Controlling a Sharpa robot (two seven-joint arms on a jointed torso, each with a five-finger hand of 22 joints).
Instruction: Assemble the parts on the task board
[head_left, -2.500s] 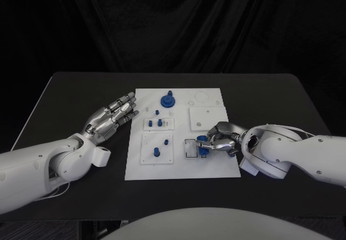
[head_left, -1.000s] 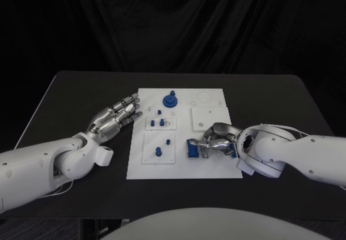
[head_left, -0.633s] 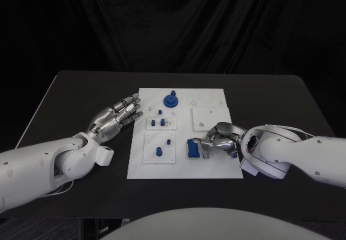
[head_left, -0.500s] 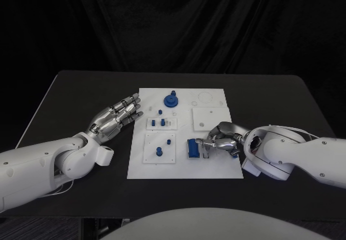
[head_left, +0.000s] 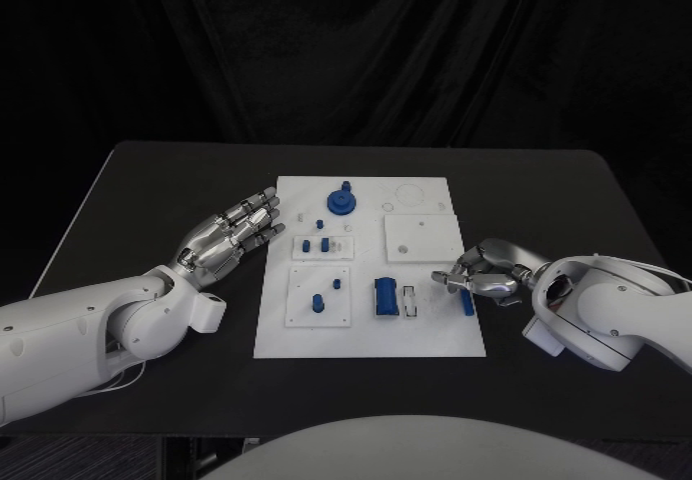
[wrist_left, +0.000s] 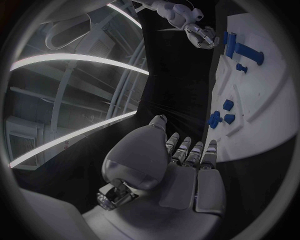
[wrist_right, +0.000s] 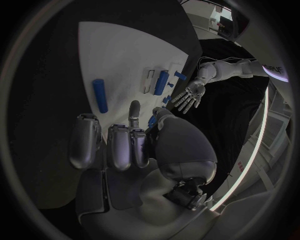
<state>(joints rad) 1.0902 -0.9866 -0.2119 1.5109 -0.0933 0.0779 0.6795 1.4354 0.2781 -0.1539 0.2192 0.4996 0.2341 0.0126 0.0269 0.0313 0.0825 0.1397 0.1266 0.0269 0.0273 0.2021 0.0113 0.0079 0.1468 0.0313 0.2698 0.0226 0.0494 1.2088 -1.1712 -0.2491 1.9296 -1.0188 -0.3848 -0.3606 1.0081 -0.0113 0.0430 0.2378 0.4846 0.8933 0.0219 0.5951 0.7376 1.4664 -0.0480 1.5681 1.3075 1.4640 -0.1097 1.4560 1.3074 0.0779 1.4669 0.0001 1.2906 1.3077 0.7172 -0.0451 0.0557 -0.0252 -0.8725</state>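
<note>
Head view: right robot hand (head_left: 488, 279) half hides a blue rod (head_left: 467, 302), grip unclear; left robot hand (head_left: 228, 236) spread wide.

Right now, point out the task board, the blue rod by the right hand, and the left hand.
task board (head_left: 433, 338): head view, bare near corner.
blue rod (head_left: 467, 301): head view, mid-shaft.
left hand (head_left: 228, 235): head view, palm middle.

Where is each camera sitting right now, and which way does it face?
Head view: on the robot's head, looking down at the task board; left hand and right hand show.
Left wrist view: behind the left hand, facing along the board.
Right wrist view: behind the right hand, facing across the board.
Shared: each wrist view also shows the other hand.
</note>
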